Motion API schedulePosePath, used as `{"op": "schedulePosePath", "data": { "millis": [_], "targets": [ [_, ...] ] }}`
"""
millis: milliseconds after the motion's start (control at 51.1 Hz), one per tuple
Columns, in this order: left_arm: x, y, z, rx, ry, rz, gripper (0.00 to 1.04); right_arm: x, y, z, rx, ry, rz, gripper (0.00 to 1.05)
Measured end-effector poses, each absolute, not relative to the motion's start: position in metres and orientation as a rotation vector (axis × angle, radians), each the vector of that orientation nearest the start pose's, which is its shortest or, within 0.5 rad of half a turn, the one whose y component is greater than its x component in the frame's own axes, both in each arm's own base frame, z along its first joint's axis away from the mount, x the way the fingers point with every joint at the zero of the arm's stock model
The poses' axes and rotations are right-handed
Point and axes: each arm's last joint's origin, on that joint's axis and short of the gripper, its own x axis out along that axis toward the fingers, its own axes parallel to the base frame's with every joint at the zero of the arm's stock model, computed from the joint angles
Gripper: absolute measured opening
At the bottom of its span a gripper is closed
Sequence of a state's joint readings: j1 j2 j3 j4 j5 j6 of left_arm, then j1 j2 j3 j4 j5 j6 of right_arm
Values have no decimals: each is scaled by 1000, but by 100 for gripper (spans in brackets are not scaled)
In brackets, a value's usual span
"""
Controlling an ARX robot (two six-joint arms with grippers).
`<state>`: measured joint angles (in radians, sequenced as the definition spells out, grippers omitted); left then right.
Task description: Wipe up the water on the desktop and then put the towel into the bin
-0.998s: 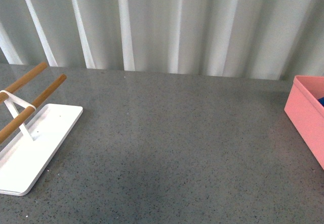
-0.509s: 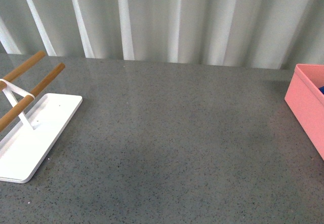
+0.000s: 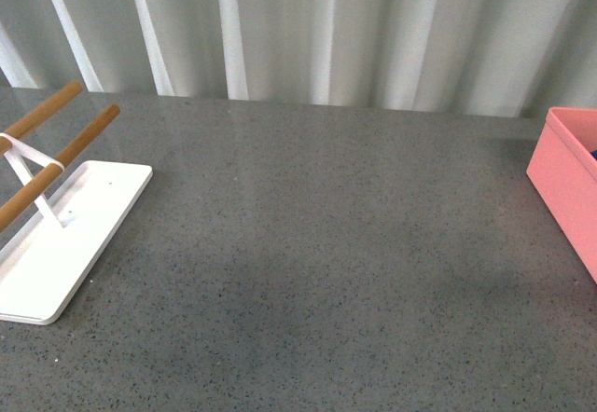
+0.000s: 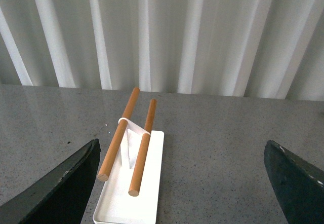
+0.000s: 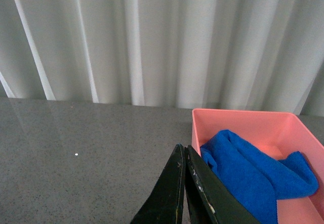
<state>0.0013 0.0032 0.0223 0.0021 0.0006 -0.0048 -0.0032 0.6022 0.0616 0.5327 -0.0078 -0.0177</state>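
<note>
Since the earlier front views, everything is sitting slightly higher in frame, and the bin (image 3: pixel 569 193) is showing about as much of itself at the right edge; this reads as a camera shift, with nothing on the desktop (image 3: pixel 317 254) changing place. No wet patch is showing on the desktop now.

The towel (image 5: pixel 253 176) is lying inside the bin (image 5: pixel 243 120), bunched in soft folds and filling much of the floor, with one fold lapping toward the far right wall. Judged from this, both parts of the task are appearing complete.

The right gripper (image 5: pixel 185 186) is sitting just beside the bin's near left corner, its two dark fingers pressed together with nothing between them. The left gripper (image 4: pixel 187 183) is hanging spread wide, empty, facing the white rack (image 4: pixel 132 183) with its two wooden bars (image 4: pixel 119 140).

Handling note: the towel is looking light, thick and limp, likely damp from wiping, so it should be draping and sagging when lifted. A raised fold near the middle of the heap is offering the surest pinch; a flat edge against the wall would be harder to catch.
</note>
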Motion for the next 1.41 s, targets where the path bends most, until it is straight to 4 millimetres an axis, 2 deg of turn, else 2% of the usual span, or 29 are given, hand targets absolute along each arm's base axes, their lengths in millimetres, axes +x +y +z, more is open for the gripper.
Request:
{"op": "schedulePosePath", "data": {
  "millis": [215,1194,1409],
  "targets": [
    [96,0,171,-5,-21,0,98,132,0,172,-17,-1,2,3],
    [96,0,171,-5,-21,1,98,108,0,175,-11,-28,1,3],
    [96,0,171,-5,-21,1,98,96,0,172,-11,-24,-2,3]
  ]
}}
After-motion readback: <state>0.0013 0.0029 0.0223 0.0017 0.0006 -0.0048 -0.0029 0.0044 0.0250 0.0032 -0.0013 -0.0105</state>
